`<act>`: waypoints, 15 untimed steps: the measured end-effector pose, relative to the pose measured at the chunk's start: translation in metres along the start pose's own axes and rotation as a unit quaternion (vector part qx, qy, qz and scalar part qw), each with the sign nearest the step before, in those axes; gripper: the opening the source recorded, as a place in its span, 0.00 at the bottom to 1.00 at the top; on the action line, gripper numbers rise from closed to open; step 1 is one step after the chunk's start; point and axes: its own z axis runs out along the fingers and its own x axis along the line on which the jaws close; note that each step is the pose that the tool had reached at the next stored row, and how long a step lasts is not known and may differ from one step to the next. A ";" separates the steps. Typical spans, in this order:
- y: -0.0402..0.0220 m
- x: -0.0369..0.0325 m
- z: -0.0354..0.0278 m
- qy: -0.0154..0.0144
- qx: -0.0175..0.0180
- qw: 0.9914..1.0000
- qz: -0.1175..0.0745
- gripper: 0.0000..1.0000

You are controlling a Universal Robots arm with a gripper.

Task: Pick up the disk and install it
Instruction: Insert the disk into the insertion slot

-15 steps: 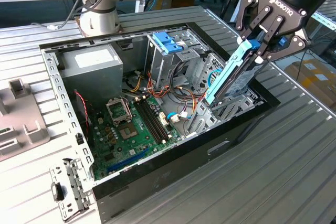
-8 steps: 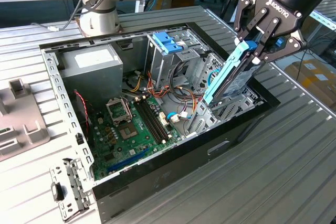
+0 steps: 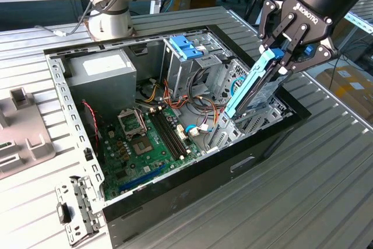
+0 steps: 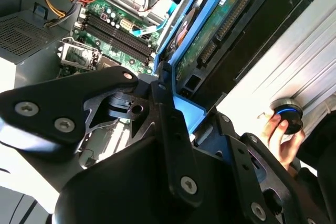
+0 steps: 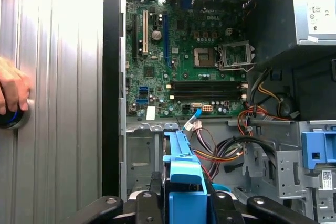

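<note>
Blue-framed, one disk (image 3: 249, 88) hangs clamped in one gripper (image 3: 282, 59).

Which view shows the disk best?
The exterior view: the flat silver-metal disk with blue trim appears along most of its length, tilted over the open computer case, in the black gripper. The second wrist view shows its green circuit-board side; the first wrist view, its blue edge.

In the exterior view the lower end of the disk (image 3: 263, 88) is lost among the bays of the computer case (image 3: 192, 185); whether they touch cannot be told. In the first wrist view the picture's edge cuts off the pincer (image 5: 185, 198) and a person's hand (image 5: 11, 90).
</note>
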 end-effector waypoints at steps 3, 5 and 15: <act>-0.0002 0.0002 0.0018 0.001 0.000 1.000 -0.006 0.37; -0.0004 0.0002 0.0023 0.001 0.000 1.000 -0.008 0.37; -0.0009 0.0004 0.0074 0.001 -0.001 1.000 -0.011 0.37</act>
